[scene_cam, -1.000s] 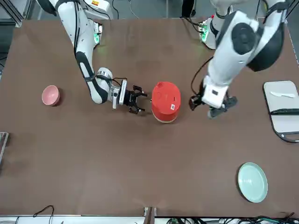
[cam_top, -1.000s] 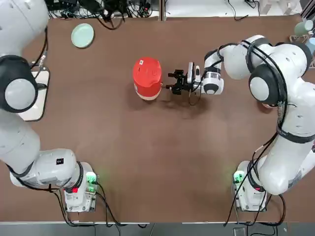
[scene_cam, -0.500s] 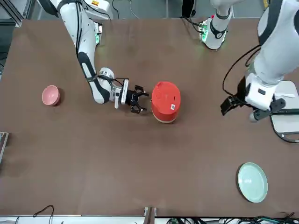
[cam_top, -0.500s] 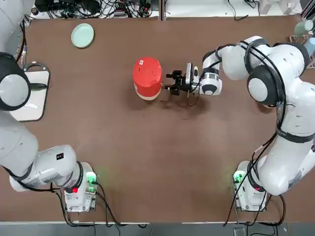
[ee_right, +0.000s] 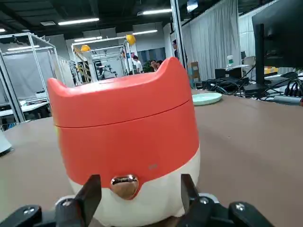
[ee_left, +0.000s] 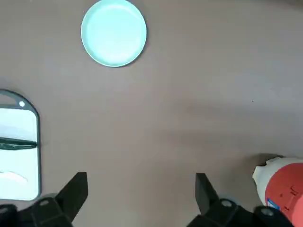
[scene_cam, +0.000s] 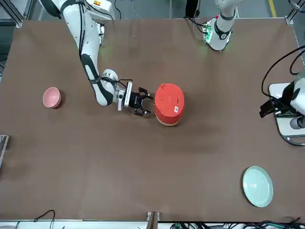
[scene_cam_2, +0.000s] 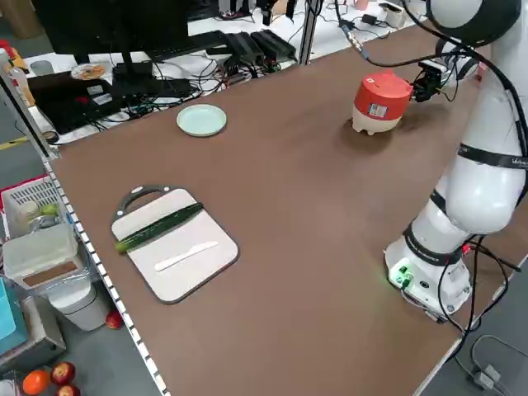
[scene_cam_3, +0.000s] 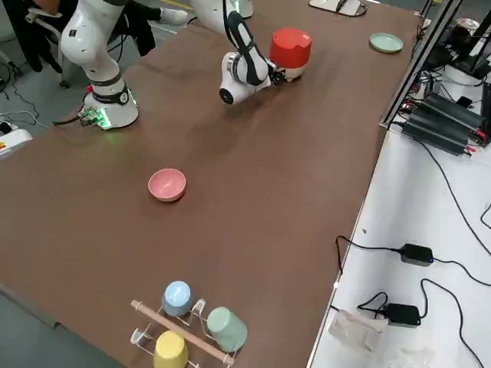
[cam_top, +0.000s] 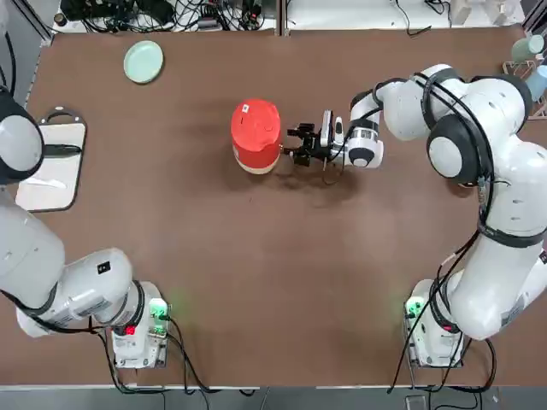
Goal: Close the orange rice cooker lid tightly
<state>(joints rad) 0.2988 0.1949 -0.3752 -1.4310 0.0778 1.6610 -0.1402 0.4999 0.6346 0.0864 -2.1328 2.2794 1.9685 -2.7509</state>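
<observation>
Cooker [cam_top: 256, 147], lid [ee_right: 123, 106] down, sits on the surface [cam_top: 256, 299] at ten o'clock from the right pincer [ee_right: 141, 185], which is spread before its front button [ee_right: 124, 186]. The left pincer [ee_left: 142, 183], also spread, hangs toward the surface's ten o'clock.

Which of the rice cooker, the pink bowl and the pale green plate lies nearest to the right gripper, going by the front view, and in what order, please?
1. Rice cooker, right beside the right gripper.
2. Pink bowl, at picture left.
3. Pale green plate, towards the camera.
</observation>
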